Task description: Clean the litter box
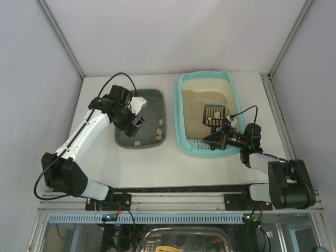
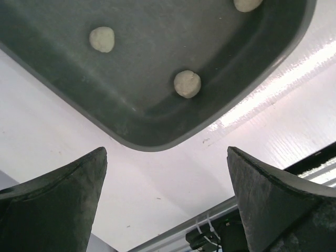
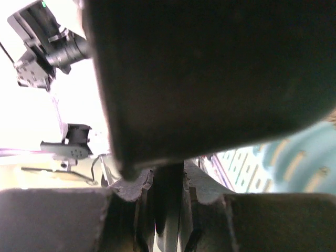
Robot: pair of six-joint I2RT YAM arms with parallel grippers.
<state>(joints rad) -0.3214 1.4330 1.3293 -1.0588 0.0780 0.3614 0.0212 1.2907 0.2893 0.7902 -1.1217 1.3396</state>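
Across the smooth white table [image 1: 173,169], two trays lie side by side, near each other but not touching. On the right half sits the litter box [image 1: 179,118], a large light-turquoise rectangular plastic tray with rounded corners and a thick rim. Grainy beige litter [image 1: 199,102] fills its far and middle part, and a slotted turquoise section [image 1: 206,149] closes its near end. To its left lies a smaller dark grey plastic tray [image 1: 152,100], a rounded rectangle with a shallow sloping wall. The left wrist view shows its matt floor [image 2: 157,47] and one curved corner against the glossy white surface.

The white-and-black left arm [image 1: 86,131] reaches out over the near part of the grey tray, and the black right arm [image 1: 262,157] leans over the near right corner of the litter box.

A black plastic scoop [image 1: 213,113] with a slotted, squarish head lies over the litter, its handle running back toward the arm. The right gripper [image 1: 216,137] is clenched on that handle. In its wrist view the ridged dark fingers [image 3: 134,210] press a narrow dark bar between them, under the broad blurred underside of the scoop [image 3: 210,79]. The left gripper [image 2: 167,151] is released, its two rough, wedge-shaped dark fingers [image 2: 63,199] standing wide apart with nothing between them.

Several small, pale, roundish clumps [image 1: 159,137] with a chalky surface lie on the grey tray's floor, two of them close together; one [image 2: 187,84] rests near the curved corner.
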